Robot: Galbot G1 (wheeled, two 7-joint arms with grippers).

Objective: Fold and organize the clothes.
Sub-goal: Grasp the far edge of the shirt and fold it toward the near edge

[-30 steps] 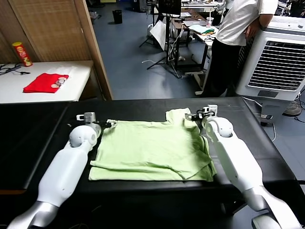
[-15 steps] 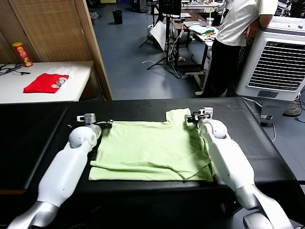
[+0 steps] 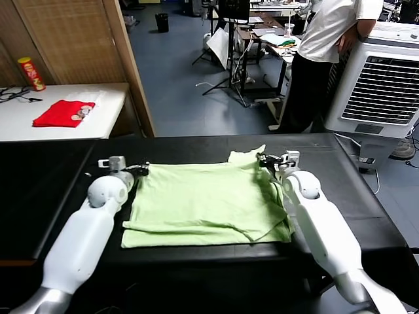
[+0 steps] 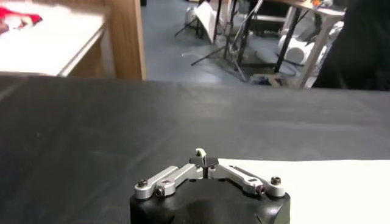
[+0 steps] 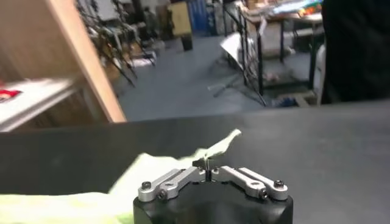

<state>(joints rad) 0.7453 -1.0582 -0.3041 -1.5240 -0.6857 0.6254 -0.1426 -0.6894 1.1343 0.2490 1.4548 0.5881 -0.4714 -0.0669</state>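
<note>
Shirt fabric fills the middle of the head view: the pale green T-shirt (image 3: 206, 203) lies spread on the black desk (image 3: 59, 190), its long axis running from the left of the frame to the right, parallel to the desk's front edge. Its far edge is a fairly straight line across the centre of the picture, while the near edge shows a doubled-over layer along the lower side. At the upper right of the cloth one corner or sleeve stands raised off the desk, pointing up and away towards the far side. The left gripper (image 3: 141, 169) sits at the far left corner of the shirt, jaws pressed fully together on the edge of the cloth; in the left wrist view a small pale scrap shows between the tips of the left gripper (image 4: 202, 154). The right gripper (image 3: 263, 159) is at the far right corner, jaws likewise closed tight on the fabric, and the right wrist view shows green cloth rising in a peak just beyond the closed tips of the right gripper (image 5: 206, 163). A red folded cloth (image 3: 63, 112) lies on a white table (image 3: 98, 124) in the upper left of the frame, well apart from the shirt.
</note>
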